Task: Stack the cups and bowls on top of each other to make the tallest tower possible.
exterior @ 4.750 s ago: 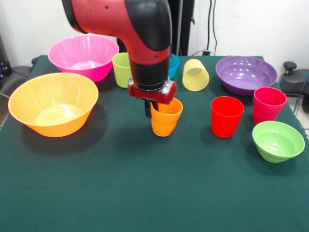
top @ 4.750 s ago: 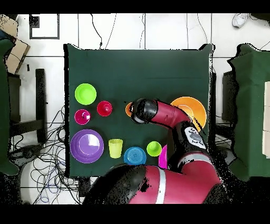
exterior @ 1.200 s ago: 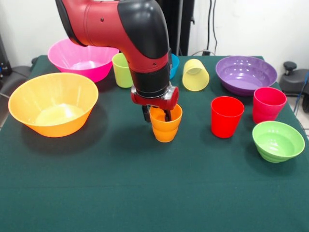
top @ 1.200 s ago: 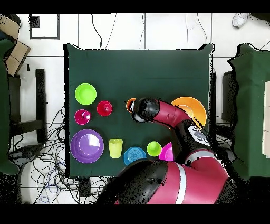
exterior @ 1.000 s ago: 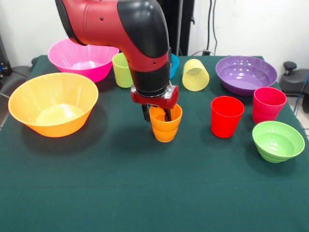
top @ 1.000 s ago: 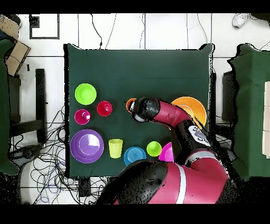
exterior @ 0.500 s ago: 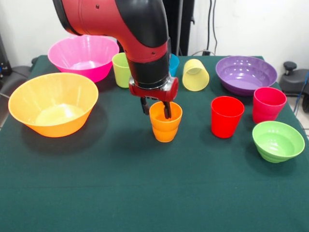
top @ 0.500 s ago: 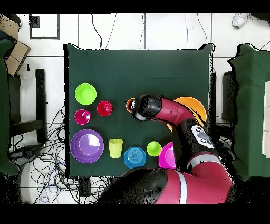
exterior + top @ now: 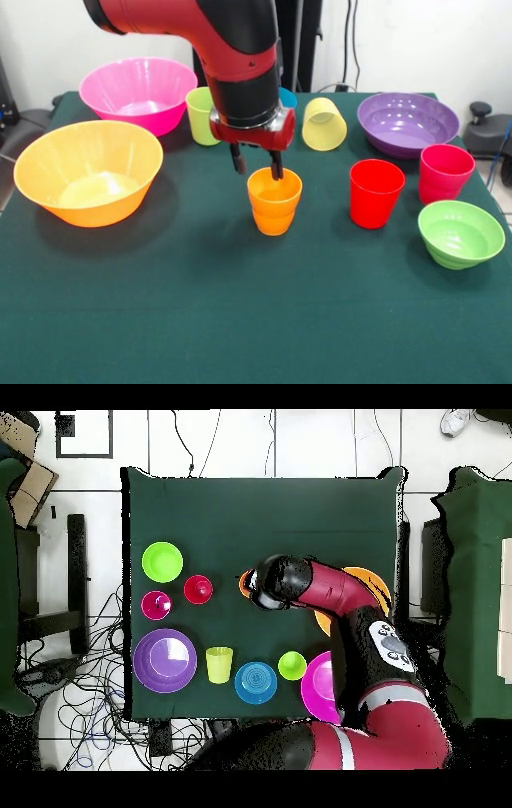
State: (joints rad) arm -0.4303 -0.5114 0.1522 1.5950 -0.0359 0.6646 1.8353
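Gripper [image 9: 257, 166] spread wide, lifted clear since a moment ago, one finger just above the rim of the orange ribbed cup [image 9: 274, 201], upright mid-tabletop [image 9: 240, 320]. Overhead, cup [image 9: 243, 585] mostly hidden under the arm.

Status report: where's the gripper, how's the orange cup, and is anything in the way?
Gripper open, just above the orange cup. Cup upright on the table, nothing stacked on it yet. Red cup stands beside it, apart.

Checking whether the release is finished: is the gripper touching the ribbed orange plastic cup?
Cannot tell. In the front view the open gripper straddles the orange cup's rim, one fingertip overlapping it; the overhead view hides it.
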